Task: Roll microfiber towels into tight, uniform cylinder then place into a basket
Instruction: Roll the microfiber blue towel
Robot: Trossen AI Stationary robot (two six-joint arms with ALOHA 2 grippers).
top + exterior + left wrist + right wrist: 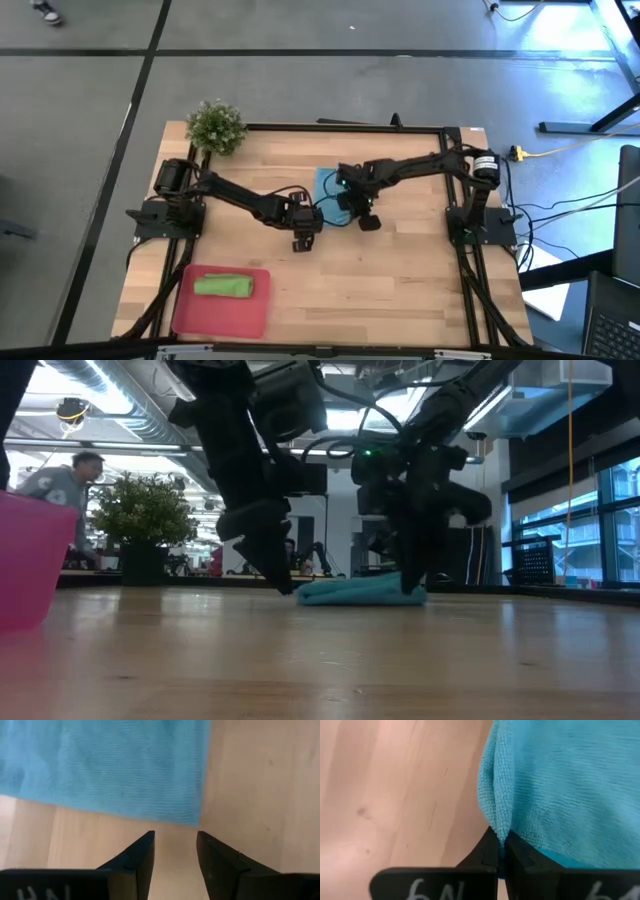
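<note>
The right gripper [499, 856] pinches the blue towel's [560, 785] edge. The left gripper [175, 851] hangs parted, empty, just beside it. No label is readable.

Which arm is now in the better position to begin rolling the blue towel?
Probably the right: the right gripper is shut on the blue towel's edge. The left gripper hangs open just short of the towel, touching nothing.

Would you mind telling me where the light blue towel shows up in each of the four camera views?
High view: blue towel at table centre, partly hidden under both arms.
Low view: a low heap mid-picture on the table.
Left wrist view: fills the upper part, beyond the open left gripper, which holds nothing.
Right wrist view: on the right, its edge pinched by the right gripper.
Shared landmark: the wooden table.
</note>
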